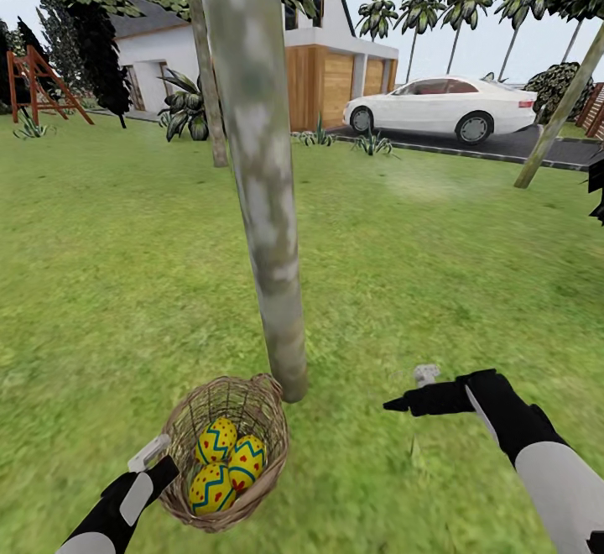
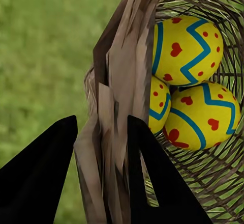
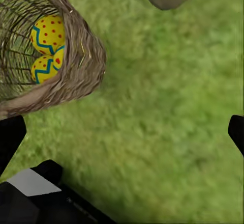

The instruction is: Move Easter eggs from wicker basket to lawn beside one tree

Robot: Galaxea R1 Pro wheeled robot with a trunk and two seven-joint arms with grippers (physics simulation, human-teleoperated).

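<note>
The wicker basket (image 1: 270, 441) sits tilted on the lawn (image 1: 126, 269), right at the foot of the pale mottled tree (image 1: 268, 243). Three yellow Easter eggs with blue zigzags and red marks lie inside it (image 1: 216, 441) (image 1: 246, 460) (image 1: 211, 489). My left gripper (image 1: 155, 457) is shut on the basket's near rim; in the left wrist view its gripper (image 2: 101, 127) straddles the wicker wall (image 2: 122, 81), with the eggs (image 2: 185, 48) (image 2: 201, 117) just beyond. My right gripper (image 1: 411, 390) hangs open over grass to the right of the trunk, with the basket (image 3: 81, 66) off to one side of its wrist view.
A thinner trunk (image 1: 208, 75) stands further back, and a leaning one (image 1: 558, 113) at the right. Beyond the grass are a house with a wooden garage (image 1: 331, 84), a white car (image 1: 445, 105) on the driveway and a red wooden frame (image 1: 38, 80) at far left.
</note>
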